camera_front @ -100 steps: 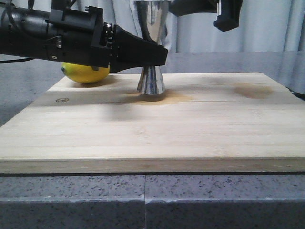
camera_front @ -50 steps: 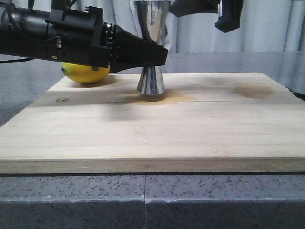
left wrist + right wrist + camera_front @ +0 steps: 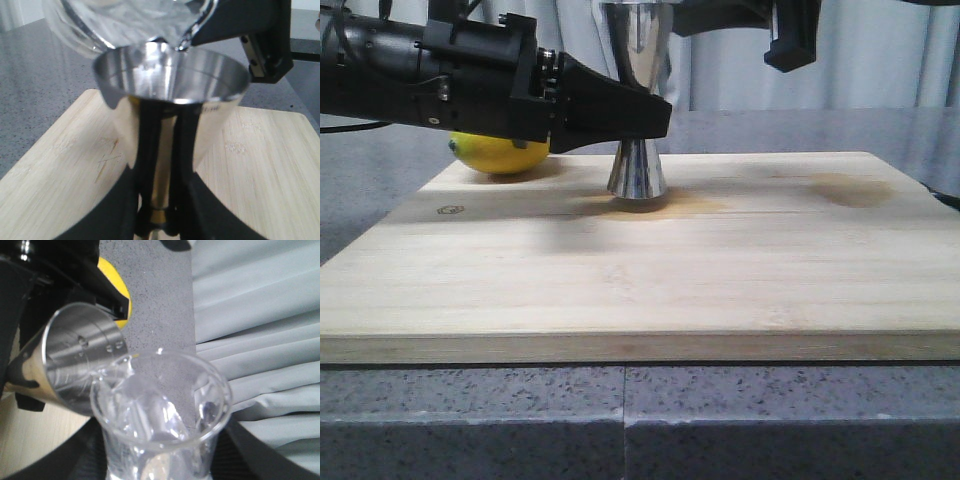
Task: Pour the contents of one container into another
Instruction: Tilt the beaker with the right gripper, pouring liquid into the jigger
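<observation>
- Front view: the steel jigger (image 3: 637, 150) is standing upright on the wooden board (image 3: 640, 270), long axis vertical, foot on the board toward its far edge. The left gripper (image 3: 655, 112) is reaching in from 9 o'clock w/ fingers pressed onto the jigger's narrow waist, steadying it. The jigger's mouth is running off the frame at 12 o'clock. A lemon (image 3: 500, 152) is lying at 9 o'clock of the jigger, behind the left arm. Only a dark part of the right arm is showing at approx. 1 o'clock above the jigger; the beaker isn't visible here.
- Left wrist view: the jigger (image 3: 172, 100) is filling the centre, open mouth facing up. The glass beaker (image 3: 135, 20) is hanging tilted just above the rim, at 12 o'clock of the mouth, pouring lip dipping over the opening. Dark fingers (image 3: 145, 145) are pinching the jigger's stem on both sides.
- Right wrist view: the beaker (image 3: 160, 415) is sitting close to the lens, clear liquid inside, lip pointing toward approx. 10 o'clock at the jigger (image 3: 75, 365). Lip is overlapping the jigger's rim. The right gripper (image 3: 160, 465) is dark either side of the glass and appears clamped on the beaker.
- Judgement: the pour turns on the lip staying above the mouth; the right arm is the one tipping, and the beaker lies directly over the receiving cup.
</observation>
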Robot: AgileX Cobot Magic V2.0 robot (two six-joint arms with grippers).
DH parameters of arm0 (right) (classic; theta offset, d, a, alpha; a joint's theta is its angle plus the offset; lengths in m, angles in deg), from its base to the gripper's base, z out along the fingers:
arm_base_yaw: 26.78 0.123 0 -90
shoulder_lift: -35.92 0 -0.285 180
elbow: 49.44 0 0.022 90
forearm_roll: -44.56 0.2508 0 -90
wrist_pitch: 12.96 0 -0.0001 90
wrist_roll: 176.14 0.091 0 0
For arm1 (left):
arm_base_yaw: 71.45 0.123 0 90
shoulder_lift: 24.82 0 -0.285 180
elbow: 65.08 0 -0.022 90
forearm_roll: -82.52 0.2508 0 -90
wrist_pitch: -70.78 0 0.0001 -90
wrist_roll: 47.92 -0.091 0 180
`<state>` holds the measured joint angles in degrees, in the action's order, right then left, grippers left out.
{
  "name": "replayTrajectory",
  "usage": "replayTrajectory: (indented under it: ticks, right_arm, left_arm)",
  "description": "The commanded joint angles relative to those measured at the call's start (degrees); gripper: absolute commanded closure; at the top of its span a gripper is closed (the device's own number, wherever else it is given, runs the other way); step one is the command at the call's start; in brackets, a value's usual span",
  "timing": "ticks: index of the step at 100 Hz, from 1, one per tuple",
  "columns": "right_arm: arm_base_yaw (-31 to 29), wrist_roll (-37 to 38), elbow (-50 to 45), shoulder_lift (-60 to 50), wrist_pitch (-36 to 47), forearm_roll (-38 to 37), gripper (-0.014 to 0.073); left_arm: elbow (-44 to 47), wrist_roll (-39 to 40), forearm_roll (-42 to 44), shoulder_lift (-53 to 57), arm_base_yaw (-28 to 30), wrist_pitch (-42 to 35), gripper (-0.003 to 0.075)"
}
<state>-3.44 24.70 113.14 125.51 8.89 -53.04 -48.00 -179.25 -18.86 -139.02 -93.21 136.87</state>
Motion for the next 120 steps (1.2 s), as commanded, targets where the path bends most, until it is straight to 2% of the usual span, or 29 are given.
replayTrajectory:
  ticks: [1, 120]
  right_arm:
    - [0.27, -0.33, 2.09, -2.41, -3.26, 1.11, 0.0305]
    - [0.27, -0.33, 2.09, -2.41, -3.9, -2.43, 0.0305]
  left_arm:
    - [-1.59, 0.38, -4.72, 2.23, -0.52, 6.65, 0.0739]
    - [-1.59, 0.38, -4.72, 2.23, -0.52, 6.65, 0.0739]
